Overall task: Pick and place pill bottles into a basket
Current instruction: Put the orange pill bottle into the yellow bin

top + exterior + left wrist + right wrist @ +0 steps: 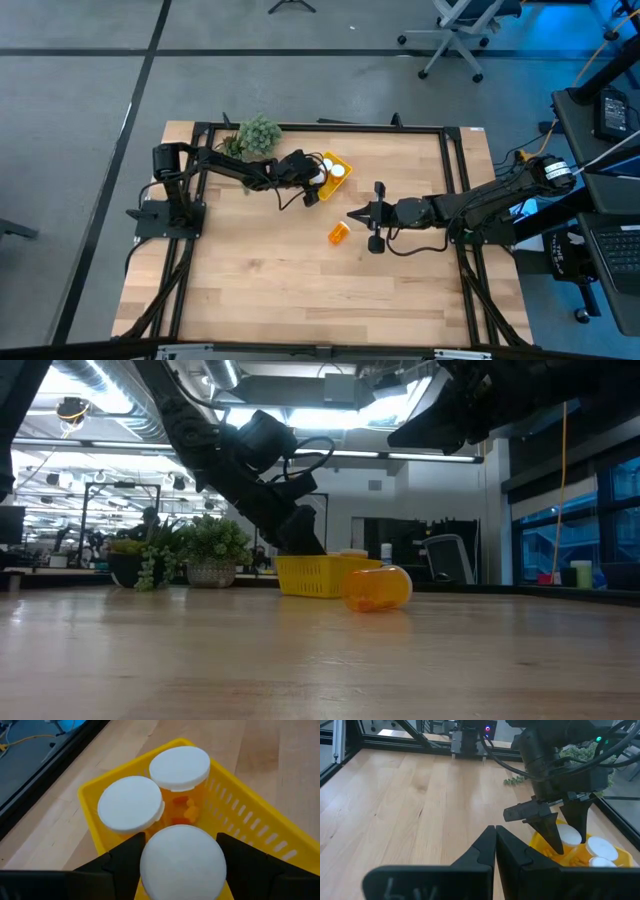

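Plant (258,133) beside basket (341,161); left jaws flank, wide, a bottle (182,862); right jaws closed, empty.

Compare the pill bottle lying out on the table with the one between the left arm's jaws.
The loose pill bottle lies on its side on the bare wood; the bottle at the left gripper stands upright, cap up, in the yellow basket. The loose one is alone; the other sits beside two more capped bottles. Both are orange.
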